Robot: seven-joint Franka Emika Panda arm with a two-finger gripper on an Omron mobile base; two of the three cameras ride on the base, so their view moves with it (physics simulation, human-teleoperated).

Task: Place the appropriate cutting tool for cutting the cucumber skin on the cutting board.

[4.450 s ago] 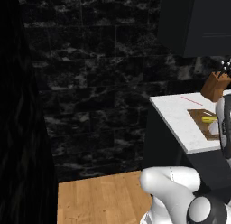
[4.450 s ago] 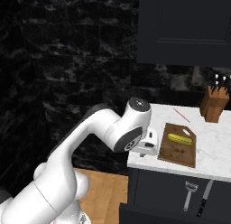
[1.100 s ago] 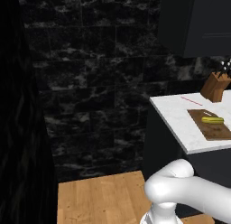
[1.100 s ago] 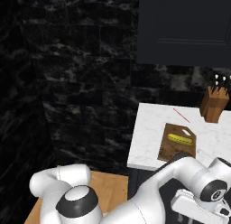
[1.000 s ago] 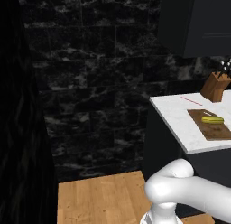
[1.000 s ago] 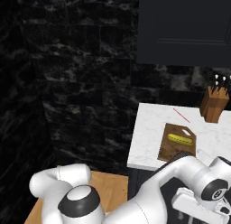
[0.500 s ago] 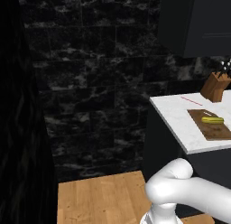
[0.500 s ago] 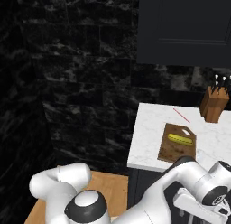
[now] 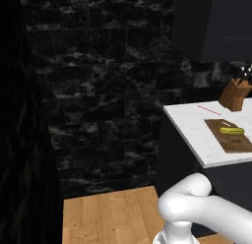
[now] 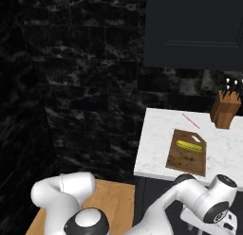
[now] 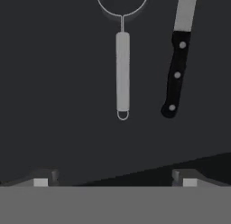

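Dark kitchen, black stone wall, wood floor, white marble bench point(image 10: 156, 149) under a dark cabinet point(image 10: 194, 30).

Nearest, in the hand view: claw point(image 11: 115, 182) spread wide, nothing between its tips, looking down on a dark flat surface. Two tools lie ahead of it. A grey-handled tool point(image 11: 122, 72) with a wire loop at its far end, likely the peeler, sits roughly centred between the tips. Just beside it, apart, a knife point(image 11: 177, 65) with black riveted handle.

Arm is bent low off the bench's near edge in the right base view.

Farther back on the bench: board point(image 10: 187, 151) near the near edge, cucumber point(image 10: 189, 146) lying on its far half. Beyond, a thin red stick point(image 10: 191, 121), then the knife block point(image 10: 223, 110) by the far edge.

Progress: early. Nothing gripped, board holds no tool. Left, by my reading: close on the grey handle, lift, carry to board, set down beside cucumber.
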